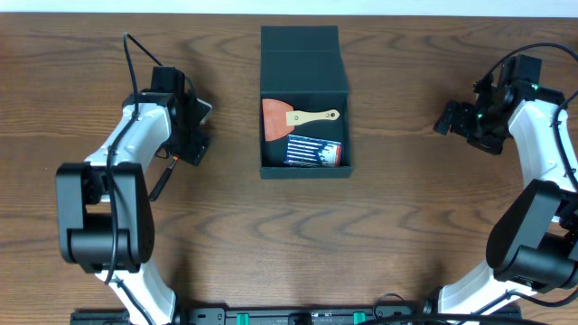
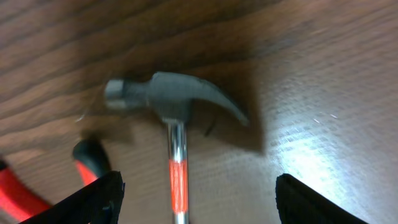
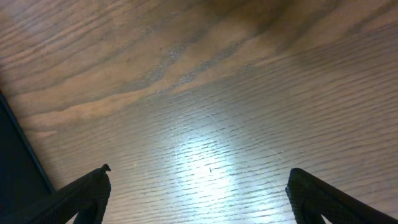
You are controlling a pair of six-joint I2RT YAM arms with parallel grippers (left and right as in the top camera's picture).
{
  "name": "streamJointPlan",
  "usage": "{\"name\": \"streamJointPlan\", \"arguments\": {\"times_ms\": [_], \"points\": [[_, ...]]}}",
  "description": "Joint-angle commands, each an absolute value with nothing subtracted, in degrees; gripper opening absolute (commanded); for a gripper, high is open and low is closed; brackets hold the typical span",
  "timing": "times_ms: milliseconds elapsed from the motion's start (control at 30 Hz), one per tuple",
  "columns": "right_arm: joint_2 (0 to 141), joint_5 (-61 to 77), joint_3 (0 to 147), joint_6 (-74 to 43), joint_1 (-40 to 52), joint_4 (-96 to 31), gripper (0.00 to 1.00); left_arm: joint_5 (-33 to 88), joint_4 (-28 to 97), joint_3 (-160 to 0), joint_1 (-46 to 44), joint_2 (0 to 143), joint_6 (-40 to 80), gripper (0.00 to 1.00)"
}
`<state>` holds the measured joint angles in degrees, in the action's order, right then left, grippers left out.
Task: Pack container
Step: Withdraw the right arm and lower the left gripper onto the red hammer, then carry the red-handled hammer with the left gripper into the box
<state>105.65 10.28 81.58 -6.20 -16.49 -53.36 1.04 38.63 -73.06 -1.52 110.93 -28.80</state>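
The dark teal container [image 1: 304,171] stands open at the table's middle, its lid flap [image 1: 301,50] folded back. Inside lie a wooden-handled scraper [image 1: 298,117] with a reddish blade and a dark blue pack [image 1: 314,152]. My left gripper [image 1: 192,126] is left of the container. In the left wrist view it [image 2: 196,199] is open, low over a hammer [image 2: 169,102] with a grey head and a chrome shaft with an orange band, which lies between the fingers. My right gripper [image 1: 449,118] is open and empty over bare table [image 3: 199,199], right of the container.
Pliers with red and black handles [image 2: 87,158] lie just left of the hammer. A dark edge [image 3: 15,155] shows at the left of the right wrist view. The table is brown wood grain [image 1: 397,208].
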Motion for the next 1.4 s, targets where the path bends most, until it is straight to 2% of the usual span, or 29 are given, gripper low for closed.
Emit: {"name": "streamJointPlan", "arguments": {"times_ms": [0, 200, 300, 367, 700, 1033, 1200, 1367], "points": [[105.78, 11.22, 81.47, -7.27, -16.40, -53.80, 0.92, 0.36, 38.26, -73.36, -0.97, 113.12, -29.76, 0.77], [105.78, 11.22, 81.47, -7.27, -16.43, -55.29, 0.90, 0.34, 38.22, -73.36, -0.86, 114.65, -28.97, 0.77], [105.78, 11.22, 81.47, -7.27, -16.43, -55.96, 0.90, 0.36, 38.22, -73.36, -0.58, 115.28, -27.99, 0.71], [105.78, 11.22, 81.47, -7.27, -16.43, -56.42, 0.90, 0.36, 38.28, -73.36, -0.36, 115.48, -27.94, 0.64], [105.78, 11.22, 81.47, -7.27, -16.43, -58.04, 0.87, 1.04, 38.33, -73.36, -0.05, 115.48, -27.79, 0.06], [105.78, 11.25, 81.47, -7.27, -16.43, -58.11, 0.85, 0.03, 44.47, -76.51, -0.75, 111.63, -28.53, 0.06], [105.78, 11.25, 81.47, -7.27, -16.40, -58.04, 0.85, -0.71, 50.85, -86.41, -2.92, 104.84, -29.26, 0.06], [105.78, 11.25, 81.47, -7.27, -16.43, -58.06, 0.84, -0.64, 53.54, -94.89, -9.08, 98.15, -34.02, 0.06]]}}
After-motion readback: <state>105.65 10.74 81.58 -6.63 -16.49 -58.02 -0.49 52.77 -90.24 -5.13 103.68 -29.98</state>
